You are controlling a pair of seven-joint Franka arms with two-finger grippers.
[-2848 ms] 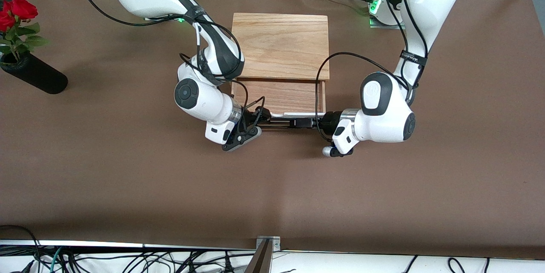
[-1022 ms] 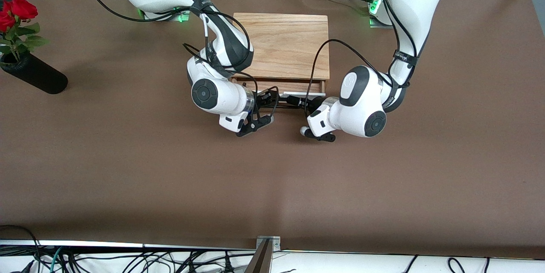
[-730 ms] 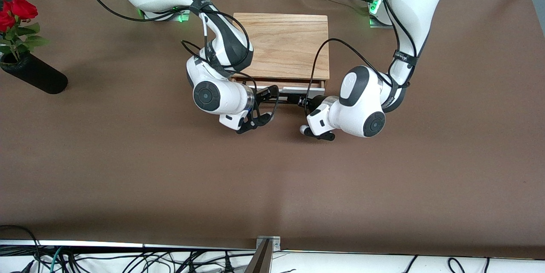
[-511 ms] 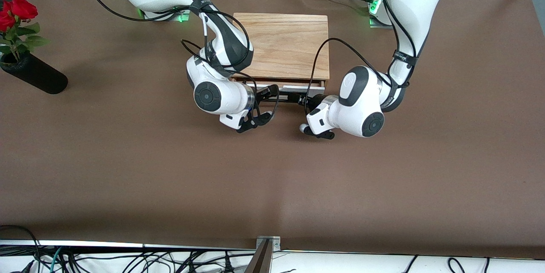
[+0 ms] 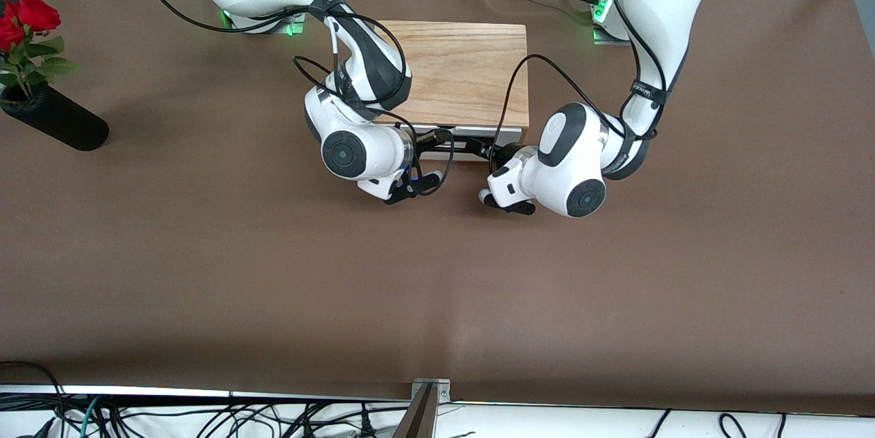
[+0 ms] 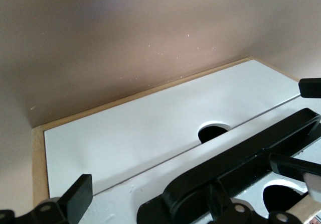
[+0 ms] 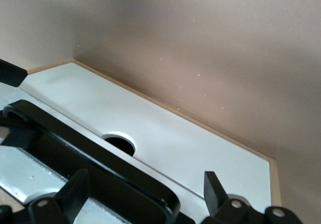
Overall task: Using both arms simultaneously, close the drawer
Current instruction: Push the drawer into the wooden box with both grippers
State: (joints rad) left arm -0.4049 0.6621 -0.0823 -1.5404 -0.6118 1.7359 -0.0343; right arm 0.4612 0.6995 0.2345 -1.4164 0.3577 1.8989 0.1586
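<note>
Drawer (image 5: 456,130) handle (image 6: 241,158) between open fingers (image 6: 75,196) of both grippers.

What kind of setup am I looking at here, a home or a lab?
Most likely a robotics lab bench. The table is covered in plain brown paper and edged by aluminium framing, loose cables trail along its front edge, and a vase of roses stands apart like a prop.
</note>
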